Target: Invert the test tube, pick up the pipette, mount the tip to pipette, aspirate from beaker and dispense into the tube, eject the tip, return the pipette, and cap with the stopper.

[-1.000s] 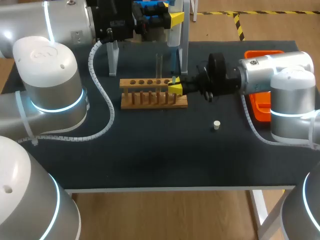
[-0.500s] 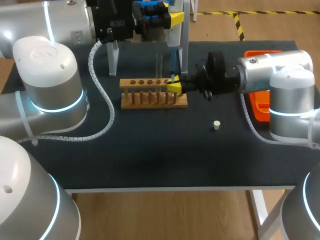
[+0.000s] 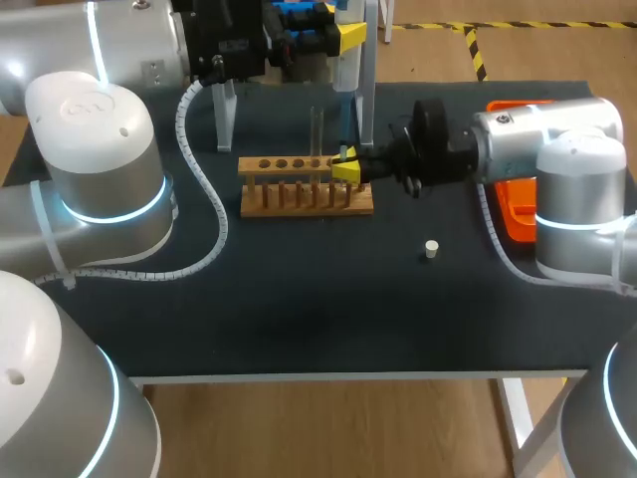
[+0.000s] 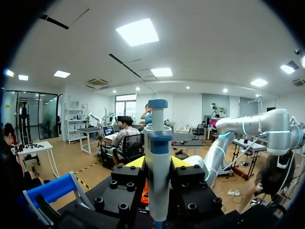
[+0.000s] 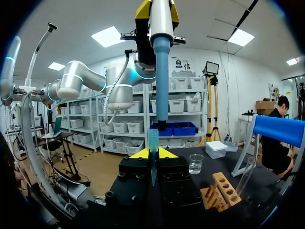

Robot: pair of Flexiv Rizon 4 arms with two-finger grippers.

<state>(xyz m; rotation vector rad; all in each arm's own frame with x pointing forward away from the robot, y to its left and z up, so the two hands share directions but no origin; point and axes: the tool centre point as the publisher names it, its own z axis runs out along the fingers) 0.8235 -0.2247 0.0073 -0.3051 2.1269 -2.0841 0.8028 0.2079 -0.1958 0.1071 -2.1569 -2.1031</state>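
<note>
1. Overhead, head view: left fingers (image 3: 350,38) sit high at the back of the dark counter (image 3: 299,299), clamped on the white-bodied, blue-nosed plastic pipette (image 3: 348,72), which hangs nose down. Right fingers (image 3: 348,171) are at the end of the light wooden tube rack (image 3: 299,194), under the pipette. A clear glass test tube (image 3: 317,129) stands upright in the rack. A small white stopper (image 3: 431,249) lies alone nearer the front, well apart.
2. Left wrist view: both fingers (image 4: 136,163) are closed on the pipette (image 4: 158,152) barrel from two sides, with the barrel centred. The tip is not visible from here.
3. Right wrist view: fingers (image 5: 141,153) are almost together, pinching a slim translucent blue pipette tip (image 5: 153,148) upright, open end up. The pipette (image 5: 162,71) nose hangs just above it, apparently not touching and slightly off to one side. A small clear glass beaker (image 5: 196,163) stands ahead, near the rack (image 5: 221,188).
4. Judgement: the step in hand is mounting the tip.
   - Line the tip's bore up with the nose sideways before closing the gap.
   - Push straight along the pipette's axis, since a tilted push would likely jam or flick the tip.
   - Let go only once it is seated.
</note>
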